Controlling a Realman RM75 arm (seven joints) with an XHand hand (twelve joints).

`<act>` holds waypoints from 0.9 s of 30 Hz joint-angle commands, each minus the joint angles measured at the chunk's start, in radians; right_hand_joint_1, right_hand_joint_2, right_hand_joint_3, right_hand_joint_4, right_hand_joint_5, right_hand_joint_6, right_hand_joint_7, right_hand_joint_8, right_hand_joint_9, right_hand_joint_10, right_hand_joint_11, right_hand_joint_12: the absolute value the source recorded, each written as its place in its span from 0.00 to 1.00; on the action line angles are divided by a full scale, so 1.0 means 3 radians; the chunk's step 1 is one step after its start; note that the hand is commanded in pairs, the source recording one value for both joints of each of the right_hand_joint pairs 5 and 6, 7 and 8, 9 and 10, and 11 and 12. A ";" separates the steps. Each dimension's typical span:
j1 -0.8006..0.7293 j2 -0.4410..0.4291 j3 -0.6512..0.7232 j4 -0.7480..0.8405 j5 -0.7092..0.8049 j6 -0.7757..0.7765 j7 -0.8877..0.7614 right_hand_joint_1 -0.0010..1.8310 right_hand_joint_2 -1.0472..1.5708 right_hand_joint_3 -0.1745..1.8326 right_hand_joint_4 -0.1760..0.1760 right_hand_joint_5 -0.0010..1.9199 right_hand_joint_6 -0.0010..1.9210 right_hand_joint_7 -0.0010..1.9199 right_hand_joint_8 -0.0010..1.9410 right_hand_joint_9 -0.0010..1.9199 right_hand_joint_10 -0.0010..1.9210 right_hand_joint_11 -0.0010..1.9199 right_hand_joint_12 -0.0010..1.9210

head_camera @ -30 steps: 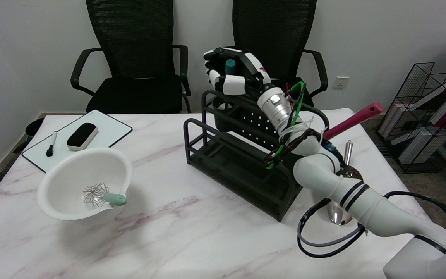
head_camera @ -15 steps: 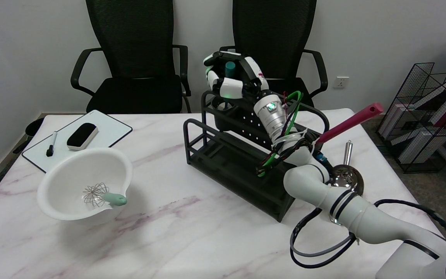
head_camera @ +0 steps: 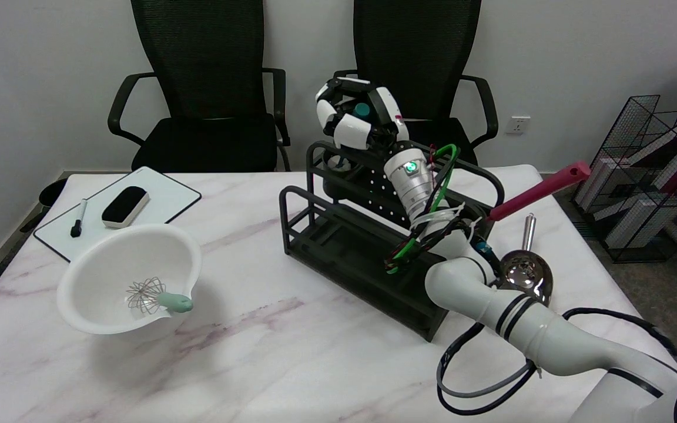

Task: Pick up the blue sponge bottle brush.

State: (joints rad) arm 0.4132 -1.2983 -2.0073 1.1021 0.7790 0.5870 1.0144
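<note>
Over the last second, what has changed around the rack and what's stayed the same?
The right hand has swung rightward and closed its fingers around the teal brush handle, which now shows only as a tip between them; a second ago it stood clear in an open grasp. The arm's elbow drew in to the left. The black rack, white bowl, whisk and ladle stayed put.

The right hand (head_camera: 355, 117) is wrapped around the blue sponge bottle brush (head_camera: 362, 109), so only the round blue-green end of the handle peeks out between the fingers. The sponge part cannot be seen at all. Just below the hand, the back cup of the black rack (head_camera: 338, 235) is partly hidden by the wrist. Right of the hand, the red handle (head_camera: 541, 188) disappears behind the arm. Lower down, the arm runs off the picture's bottom right corner.
</note>
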 commanded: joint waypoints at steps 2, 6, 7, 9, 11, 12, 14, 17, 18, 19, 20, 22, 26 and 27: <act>0.0055 -0.0057 -0.0042 -0.0033 0.0020 0.0073 -0.0004 0.51 0.83 0.50 0.50 0.81 0.80 0.90 0.89 0.85 0.85 0.92 0.92; 0.0139 -0.0083 -0.0084 -0.0072 0.0020 0.0018 0.0002 0.47 0.86 0.48 0.50 0.85 0.85 0.90 0.89 0.86 0.86 0.93 0.93; 0.0165 -0.0095 -0.0086 -0.0086 0.0020 -0.0005 0.0005 0.49 0.87 0.47 0.50 0.86 0.86 0.91 0.90 0.86 0.86 0.93 0.93; 0.0202 -0.0101 -0.0089 -0.0103 0.0020 -0.0046 0.0013 0.48 0.87 0.47 0.50 0.86 0.86 0.91 0.90 0.87 0.87 0.94 0.94; 0.0248 -0.0103 -0.0089 -0.0115 0.0020 -0.0093 0.0019 0.48 0.88 0.47 0.50 0.87 0.86 0.91 0.90 0.87 0.87 0.96 0.96; 0.0261 -0.0106 -0.0091 -0.0121 0.0020 -0.0104 0.0019 0.48 0.88 0.46 0.50 0.87 0.87 0.91 0.90 0.87 0.87 0.96 0.96; 0.0295 -0.0112 -0.0094 -0.0131 0.0020 -0.0139 0.0019 0.48 0.88 0.46 0.50 0.87 0.87 0.91 0.90 0.87 0.87 0.97 0.97; 0.0326 -0.0115 -0.0094 -0.0137 0.0020 -0.0173 0.0019 0.48 0.89 0.46 0.50 0.87 0.87 0.91 0.90 0.88 0.88 0.97 0.97; 0.0330 -0.0117 -0.0094 -0.0138 0.0020 -0.0173 0.0019 0.48 0.88 0.46 0.50 0.87 0.87 0.91 0.90 0.88 0.88 0.97 0.97; 0.0337 -0.0122 -0.0094 -0.0141 0.0020 -0.0173 0.0019 0.48 0.88 0.46 0.50 0.87 0.87 0.91 0.90 0.88 0.88 0.97 0.97; 0.0344 -0.0125 -0.0094 -0.0141 0.0020 -0.0173 0.0019 0.48 0.88 0.46 0.50 0.87 0.87 0.91 0.90 0.88 0.88 0.97 0.97; 0.0355 -0.0129 -0.0097 -0.0147 0.0020 -0.0173 0.0019 0.48 0.88 0.46 0.50 0.87 0.87 0.90 0.89 0.88 0.88 0.97 0.97; 0.0371 -0.0129 -0.0108 -0.0156 0.0020 -0.0173 0.0019 0.48 0.88 0.46 0.50 0.88 0.88 0.90 0.89 0.88 0.88 0.98 0.98; 0.0371 -0.0129 -0.0108 -0.0159 0.0020 -0.0173 0.0019 0.48 0.87 0.47 0.50 0.89 0.89 0.90 0.89 0.88 0.88 0.98 0.98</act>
State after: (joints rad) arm 0.4860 -1.3275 -2.0313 1.0694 0.7849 0.5572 1.0181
